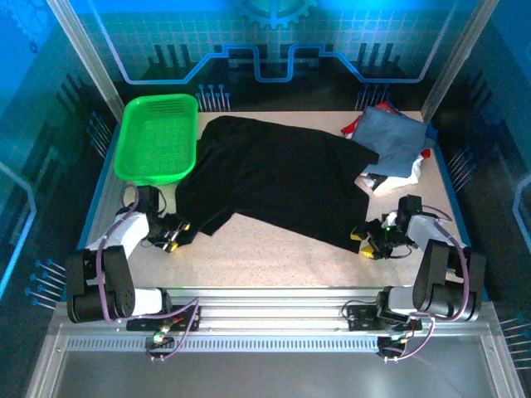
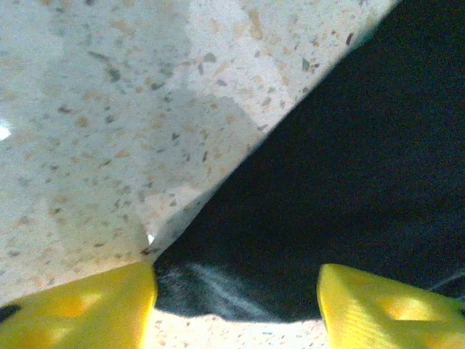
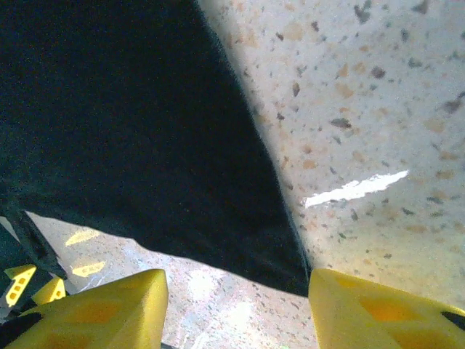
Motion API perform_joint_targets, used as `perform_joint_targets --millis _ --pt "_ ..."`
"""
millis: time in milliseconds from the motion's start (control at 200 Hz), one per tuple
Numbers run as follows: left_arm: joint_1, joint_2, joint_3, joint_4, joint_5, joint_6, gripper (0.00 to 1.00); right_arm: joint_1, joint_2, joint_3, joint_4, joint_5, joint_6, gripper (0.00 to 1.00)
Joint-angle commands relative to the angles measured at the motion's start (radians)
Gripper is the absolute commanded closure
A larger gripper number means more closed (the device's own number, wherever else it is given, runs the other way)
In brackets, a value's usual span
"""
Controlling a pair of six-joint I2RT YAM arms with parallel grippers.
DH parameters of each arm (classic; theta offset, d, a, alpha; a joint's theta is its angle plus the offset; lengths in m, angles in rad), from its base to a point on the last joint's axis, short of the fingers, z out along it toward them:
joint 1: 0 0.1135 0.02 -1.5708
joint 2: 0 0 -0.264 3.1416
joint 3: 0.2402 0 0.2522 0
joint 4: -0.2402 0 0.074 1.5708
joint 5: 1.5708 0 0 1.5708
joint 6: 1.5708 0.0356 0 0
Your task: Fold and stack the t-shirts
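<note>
A large black t-shirt (image 1: pixel 274 178) lies spread over the middle of the table. My left gripper (image 1: pixel 176 238) is low at its near-left corner. In the left wrist view the yellow fingers (image 2: pixel 87 309) stand apart on either side of that black corner (image 2: pixel 240 283), so the left gripper (image 2: pixel 236 294) is open. My right gripper (image 1: pixel 366 241) is at the shirt's near-right corner. It (image 3: pixel 236 294) is open too, with the black hem (image 3: pixel 276 254) just ahead of its right finger (image 3: pixel 370 313). Folded slate-blue (image 1: pixel 394 137), red (image 1: pixel 383 107) and white (image 1: pixel 406 172) t-shirts lie piled at the back right.
A green mesh basket (image 1: pixel 156 137) stands at the back left, touching the black shirt's far-left edge. Bare speckled tabletop (image 1: pixel 274 253) runs along the near edge between the two arms. Blue walls close in the table's sides.
</note>
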Motion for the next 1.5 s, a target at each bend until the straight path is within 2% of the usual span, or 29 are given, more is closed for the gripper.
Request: perform_joint_targets --millis 0,100,250,365,465,525,620,880,1086,1306,1496 --pt "-0.004 0.029 -0.024 0.07 0.041 -0.004 0.51 0.021 0.023 0.004 0.035 0.017 0.024 0.46" --pt "-0.004 0.041 -0.032 0.086 0.051 -0.004 0.69 0.034 0.041 0.009 0.036 0.021 0.033 0.48" --pt "-0.003 0.041 -0.038 0.095 0.059 0.001 0.87 0.06 0.072 0.024 0.011 0.05 0.037 0.51" --pt "-0.003 0.036 -0.038 0.1 0.066 0.002 0.95 0.077 0.102 0.034 -0.015 0.09 0.037 0.55" --pt "-0.001 0.026 -0.037 0.095 0.067 0.011 1.0 0.082 0.117 0.029 0.015 0.102 0.062 0.7" --pt "0.002 0.016 -0.037 0.092 0.069 0.016 1.0 0.092 0.129 0.041 0.027 0.12 0.077 0.8" --pt "0.014 -0.003 -0.037 0.082 0.073 0.022 1.0 0.103 0.147 0.071 0.022 0.154 0.09 1.0" --pt "0.045 -0.114 0.001 -0.018 0.073 0.062 1.0 0.04 -0.004 0.166 -0.155 0.273 0.046 1.0" --pt "0.053 -0.205 0.018 -0.088 0.09 0.068 1.0 -0.095 -0.17 0.183 -0.282 0.271 0.002 1.0" --pt "0.053 -0.304 0.035 -0.163 0.145 0.025 1.0 -0.19 -0.304 0.194 -0.423 0.265 -0.028 1.0" --pt "0.047 -0.442 0.085 -0.368 0.125 -0.011 1.0 -0.2 -0.356 0.233 -0.515 0.297 -0.01 1.0"
